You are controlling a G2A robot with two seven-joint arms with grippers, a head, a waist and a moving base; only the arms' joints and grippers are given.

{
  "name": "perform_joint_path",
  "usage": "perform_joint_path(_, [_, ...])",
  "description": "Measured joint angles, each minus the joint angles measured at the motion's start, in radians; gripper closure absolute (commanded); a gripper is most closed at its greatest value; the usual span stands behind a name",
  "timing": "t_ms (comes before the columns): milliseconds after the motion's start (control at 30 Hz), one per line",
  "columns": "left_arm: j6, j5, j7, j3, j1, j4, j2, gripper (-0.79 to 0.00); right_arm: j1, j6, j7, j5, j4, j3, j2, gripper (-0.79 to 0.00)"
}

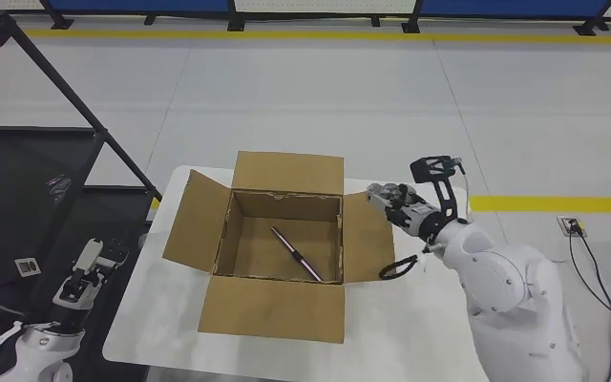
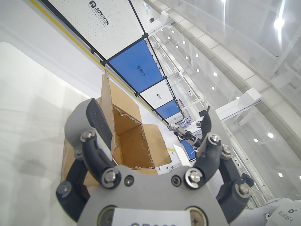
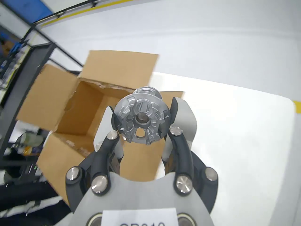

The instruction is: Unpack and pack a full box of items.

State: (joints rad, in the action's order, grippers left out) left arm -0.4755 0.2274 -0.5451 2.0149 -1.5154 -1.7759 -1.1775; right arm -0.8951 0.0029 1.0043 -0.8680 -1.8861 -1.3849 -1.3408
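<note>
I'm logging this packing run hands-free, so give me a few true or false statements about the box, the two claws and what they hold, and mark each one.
1. The right claw is shut on a round metal part. True.
2. The box is closed. False: all its flaps are folded open.
3. A thin rod lies on the floor of the box. True.
4. The left claw grips the rod. False: it is open and empty, off to the side of the table.
5. The box stands on a white table. True.
</note>
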Motion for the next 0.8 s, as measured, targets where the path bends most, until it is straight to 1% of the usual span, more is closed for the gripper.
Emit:
perform_joint_path(67, [0.000,0.000,0.000,0.000,0.000,0.000,0.000,-0.785,0.052,-0.033,0.034,0.014,0.052,0.084,-0.007,0.000])
perform_joint_path(133, [0.000,0.000,0.000,0.000,0.000,0.000,0.000,-0.785,0.107,-0.037,0.055,-0.007,0.110,0.170,-0.017,0.000])
perform_joint_path(167, [0.000,0.000,0.000,0.000,0.000,0.000,0.000,-0.785,0.144,-0.032,0.064,-0.022,0.155,0.233,-0.026,0.000])
perform_joint_path(267, [0.000,0.000,0.000,0.000,0.000,0.000,0.000,-0.785,0.238,-0.002,0.072,-0.054,0.287,0.386,-0.054,0.000])
perform_joint_path(333, [0.000,0.000,0.000,0.000,0.000,0.000,0.000,-0.785,0.296,0.025,0.069,-0.066,0.381,0.468,-0.076,0.000])
perform_joint_path(467, [0.000,0.000,0.000,0.000,0.000,0.000,0.000,-0.785,0.419,0.100,0.038,-0.089,0.614,0.626,-0.135,0.000])
perform_joint_path(567, [0.000,0.000,0.000,0.000,0.000,0.000,0.000,-0.785,0.484,0.133,0.004,-0.074,0.757,0.704,-0.180,0.000])
perform_joint_path(800, [0.000,0.000,0.000,0.000,0.000,0.000,0.000,-0.785,0.580,0.183,-0.044,-0.045,1.002,0.805,-0.270,0.000])
